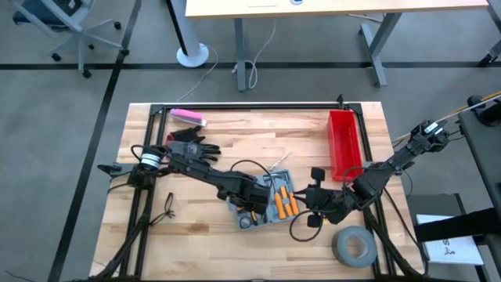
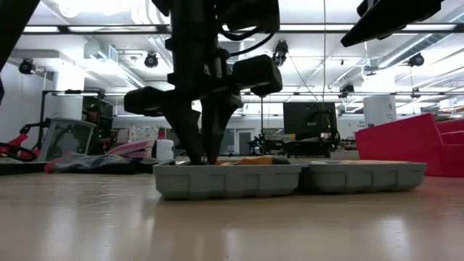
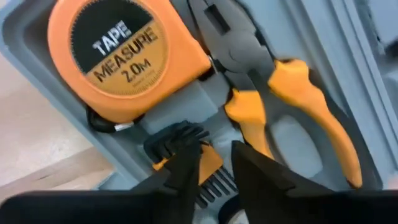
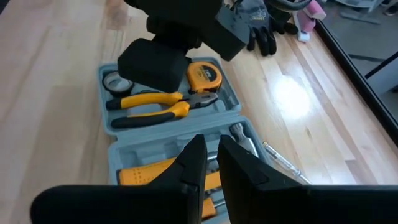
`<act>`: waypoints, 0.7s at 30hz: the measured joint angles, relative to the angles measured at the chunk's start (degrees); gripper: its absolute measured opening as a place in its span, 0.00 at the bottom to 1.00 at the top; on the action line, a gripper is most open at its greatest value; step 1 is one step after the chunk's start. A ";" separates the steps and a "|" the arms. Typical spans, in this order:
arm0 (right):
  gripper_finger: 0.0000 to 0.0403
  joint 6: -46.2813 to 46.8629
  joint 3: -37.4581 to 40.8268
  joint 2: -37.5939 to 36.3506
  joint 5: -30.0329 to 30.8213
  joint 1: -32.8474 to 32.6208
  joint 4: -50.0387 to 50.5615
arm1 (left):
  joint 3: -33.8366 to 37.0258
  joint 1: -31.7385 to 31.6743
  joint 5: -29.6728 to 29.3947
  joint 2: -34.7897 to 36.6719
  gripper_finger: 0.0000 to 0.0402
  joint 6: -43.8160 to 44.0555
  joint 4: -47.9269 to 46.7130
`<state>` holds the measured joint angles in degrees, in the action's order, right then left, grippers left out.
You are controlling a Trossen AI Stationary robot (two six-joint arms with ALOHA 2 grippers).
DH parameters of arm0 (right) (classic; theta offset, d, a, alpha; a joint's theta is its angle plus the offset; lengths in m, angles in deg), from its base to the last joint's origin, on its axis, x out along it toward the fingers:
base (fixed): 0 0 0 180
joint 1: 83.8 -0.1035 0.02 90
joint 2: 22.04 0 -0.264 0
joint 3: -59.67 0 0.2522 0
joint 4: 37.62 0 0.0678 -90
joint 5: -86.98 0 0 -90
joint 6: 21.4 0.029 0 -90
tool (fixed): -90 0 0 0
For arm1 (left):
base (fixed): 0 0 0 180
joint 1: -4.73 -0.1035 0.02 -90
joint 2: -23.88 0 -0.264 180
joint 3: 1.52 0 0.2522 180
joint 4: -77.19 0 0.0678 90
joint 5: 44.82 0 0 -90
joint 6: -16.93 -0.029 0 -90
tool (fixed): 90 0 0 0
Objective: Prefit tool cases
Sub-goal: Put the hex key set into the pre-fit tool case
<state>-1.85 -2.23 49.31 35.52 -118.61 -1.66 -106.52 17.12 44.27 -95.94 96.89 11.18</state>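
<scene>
The grey-blue tool case (image 1: 244,221) lies open and flat on the wooden table, both halves up (image 2: 290,180). Its left half holds an orange tape measure (image 3: 118,56), orange-handled pliers (image 3: 292,93) and a set of hex keys (image 3: 180,140) in an orange holder. My left gripper (image 3: 212,152) points straight down into this half (image 2: 205,156), fingers slightly apart, over the hex keys. My right gripper (image 4: 211,144) hovers shut above the case's other half, by its right edge (image 1: 309,197), holding nothing. My left gripper stands from above over the hex key set (image 3: 186,134), one fingertip (image 3: 186,163) in front of it. Whether that finger touches the set I cannot tell. Nothing sits between the two fingers.
A red bin (image 1: 343,141) stands at the far right and a grey tape roll (image 1: 354,245) at the near right. Black gloves (image 1: 192,146) and a pink thing (image 1: 188,117) lie at the far left. A loose metal tool (image 4: 280,163) lies just beyond the case.
</scene>
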 joint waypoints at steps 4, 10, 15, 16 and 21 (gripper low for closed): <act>0.06 -0.04 0.00 0.00 0.00 -0.09 -0.09 | 0.00 0.37 -0.26 1.08 0.33 -1.39 -0.17; 0.06 0.44 0.04 0.00 0.00 -0.20 -0.22 | -0.02 0.36 -2.23 3.36 0.39 -1.53 -0.91; 0.06 0.45 0.07 0.00 0.00 -0.20 -0.24 | -0.02 0.38 -1.08 3.49 0.38 -4.36 -3.13; 0.06 0.46 0.07 -0.02 0.00 -0.20 -0.24 | -0.02 0.38 -0.94 3.49 0.37 -5.09 -3.56; 0.06 0.90 0.07 -0.02 0.02 -0.20 -0.25 | -0.02 0.38 0.17 3.47 0.32 -10.98 -3.45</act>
<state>-0.95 -2.17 49.29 35.54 -118.81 -1.91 -106.55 17.50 44.44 -92.47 85.91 7.73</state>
